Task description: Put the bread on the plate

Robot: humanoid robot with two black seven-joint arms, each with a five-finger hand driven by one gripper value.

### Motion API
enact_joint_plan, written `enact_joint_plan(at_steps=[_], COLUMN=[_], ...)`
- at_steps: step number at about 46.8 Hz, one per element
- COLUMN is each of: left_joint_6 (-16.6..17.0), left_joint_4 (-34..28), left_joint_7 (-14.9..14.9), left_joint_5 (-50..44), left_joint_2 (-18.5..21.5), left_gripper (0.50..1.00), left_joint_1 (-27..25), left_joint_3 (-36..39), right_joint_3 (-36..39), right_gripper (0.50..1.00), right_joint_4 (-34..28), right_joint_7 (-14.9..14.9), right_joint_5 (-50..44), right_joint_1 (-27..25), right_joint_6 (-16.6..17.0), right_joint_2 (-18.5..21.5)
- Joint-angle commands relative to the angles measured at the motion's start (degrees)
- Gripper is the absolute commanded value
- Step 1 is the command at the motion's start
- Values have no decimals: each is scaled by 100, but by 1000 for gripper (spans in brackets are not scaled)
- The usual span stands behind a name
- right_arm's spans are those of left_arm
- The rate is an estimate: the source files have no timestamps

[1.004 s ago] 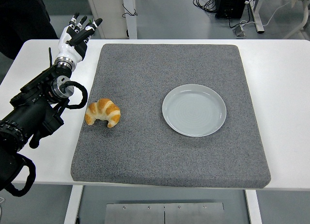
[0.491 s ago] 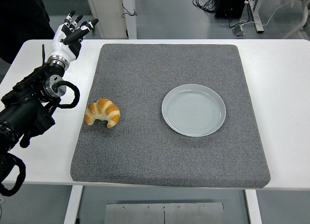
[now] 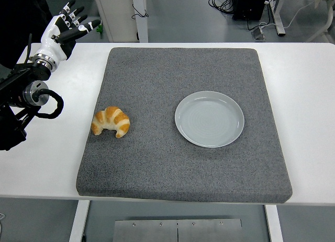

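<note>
Grey felt-like mat covers most of your white table, and the bread, a golden croissant, lies on the mat's left side, close to its left edge. The pale plate sits to the right of centre, empty and well apart from the croissant. Your left hand hovers over the table's far left corner with its fingers spread and holding nothing; it is well away from the bread. Your right hand is not in view.

Nothing of the placing looks done yet, so watch the approach. The croissant is curved and probably flaky, so a hard squeeze could crush it or break off a tip, while a loose pinch on one horn could let it swing and drop short of the plate. It also lies near the mat's edge, so a sideways nudge could push it onto the bare table.
</note>
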Motion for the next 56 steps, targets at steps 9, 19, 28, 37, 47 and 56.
enact_joint_plan(at_steps=[9,19,28,37,47,56], left_joint_6=[8,8,8,8,-44,-88], left_joint_4=[-1091,-1724,-2435,-3121,-3420,-3886], left_joint_7=[32,32,40,32,-56,-144], left_joint_5=[980,1728,2290,2642,2792,2818], left_joint_2=[724,1305,1885,2447,2931,3292], left_gripper=[968,968,969,975,977,977], left_joint_1=[189,356,540,663,628,628], left_joint_3=[4,12,12,109,574,838], right_joint_3=[0,9,0,0,0,0], right_gripper=[1000,1000,1000,1000,1000,1000], right_joint_4=[0,0,0,0,0,0], right_joint_7=[0,0,0,0,0,0], right_joint_5=[0,0,0,0,0,0], right_joint_1=[0,0,0,0,0,0], right_joint_6=[0,0,0,0,0,0], right_joint_2=[0,0,0,0,0,0])
